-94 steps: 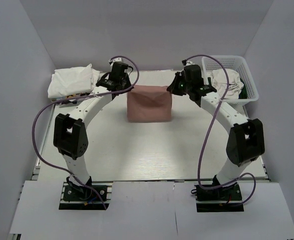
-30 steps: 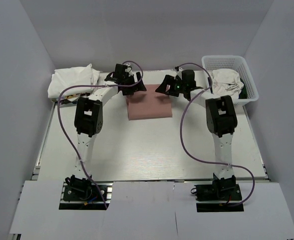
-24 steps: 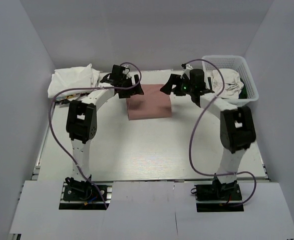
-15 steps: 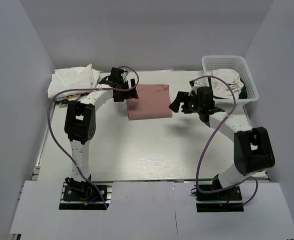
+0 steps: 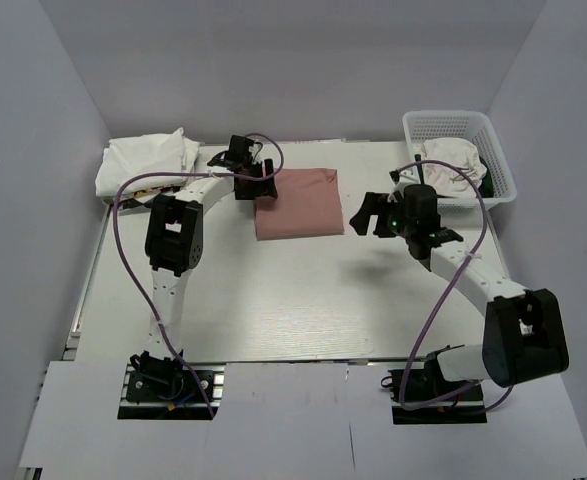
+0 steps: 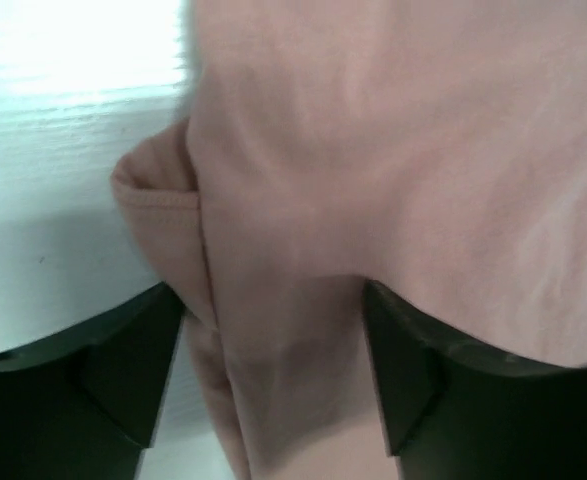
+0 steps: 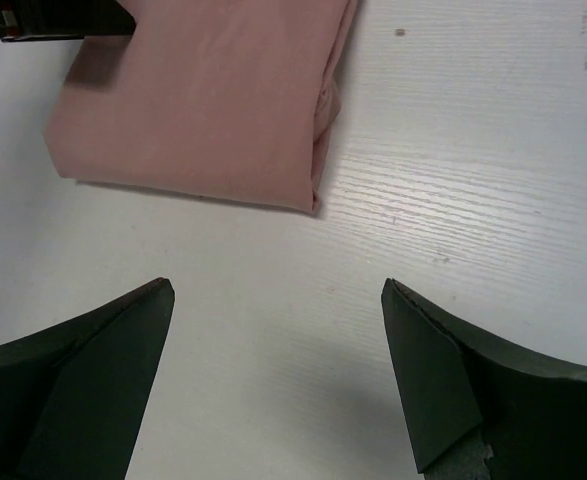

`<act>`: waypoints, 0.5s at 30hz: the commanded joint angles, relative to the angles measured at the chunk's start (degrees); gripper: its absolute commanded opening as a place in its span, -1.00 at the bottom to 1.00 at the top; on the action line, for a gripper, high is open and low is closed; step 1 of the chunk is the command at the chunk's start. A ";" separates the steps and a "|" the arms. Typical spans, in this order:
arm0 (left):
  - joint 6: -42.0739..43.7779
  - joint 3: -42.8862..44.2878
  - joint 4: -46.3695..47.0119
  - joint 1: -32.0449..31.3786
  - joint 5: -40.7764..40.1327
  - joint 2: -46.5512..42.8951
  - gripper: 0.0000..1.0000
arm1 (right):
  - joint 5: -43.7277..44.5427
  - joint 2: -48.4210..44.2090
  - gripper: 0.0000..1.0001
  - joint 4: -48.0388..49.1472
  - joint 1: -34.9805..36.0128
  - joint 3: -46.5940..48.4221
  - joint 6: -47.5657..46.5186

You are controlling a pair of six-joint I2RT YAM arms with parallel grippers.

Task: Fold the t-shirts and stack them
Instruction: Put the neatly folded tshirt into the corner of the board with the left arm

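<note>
At the far left corner of the pale wood-grain table (image 5: 293, 300) lies a heap of white cloth t-shirts (image 5: 143, 163), roughly folded, well apart from my right arm.

Next comes my left pincer (image 6: 268, 288). It is down low at the left edge of the dusty-pink folded cloth t-shirt (image 5: 295, 203). Its jaws stand wide, one finger (image 6: 123, 370) out over bare table and the other over the cloth, so the folded edge and a bit of hem sit in the gap between them. I have no pinch on the cloth.

The pink t-shirt itself lies flat as a neat rectangle on the far middle of the table, between my two arms. No print shows on the side facing up.

My right pincer (image 7: 276, 287) hangs above bare table just beside the pink t-shirt's near right corner, clear of it. Its jaws are spread wide with nothing in them.

At the far right corner stands a white plastic mesh basket (image 5: 463, 125) with a crumpled white cloth t-shirt (image 5: 451, 165) inside.
</note>
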 commanded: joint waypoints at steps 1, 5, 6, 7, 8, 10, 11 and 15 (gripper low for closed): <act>0.66 0.49 0.83 -0.39 4.55 2.05 0.58 | 5.00 -3.85 0.81 -1.74 -0.12 -1.28 -2.05; 0.66 1.02 3.90 -0.39 6.84 3.29 0.16 | 17.63 -7.37 0.81 -3.94 -0.29 -2.33 -3.90; 0.14 2.15 4.42 -0.39 6.84 3.98 0.09 | 18.71 -8.42 0.81 -4.29 -0.21 -3.03 -4.51; 0.13 2.69 5.13 -0.39 7.45 4.69 -0.22 | 19.86 -9.13 0.81 -4.29 -0.29 -3.30 -4.43; 0.13 3.21 5.13 -0.39 7.98 4.70 -0.47 | 20.91 -10.70 0.81 -4.03 -0.47 -3.74 -4.34; -0.48 4.62 5.92 0.23 7.99 5.31 -1.00 | 23.82 -11.50 0.81 -4.03 -0.47 -4.88 -4.60; 0.04 5.41 5.92 0.23 7.99 5.31 -1.00 | 24.52 -12.81 0.81 -3.25 -0.56 -5.06 -4.69; 6.09 5.94 4.52 0.23 -1.49 0.66 -1.00 | 26.19 -14.76 0.81 -0.87 -0.47 -7.86 -4.69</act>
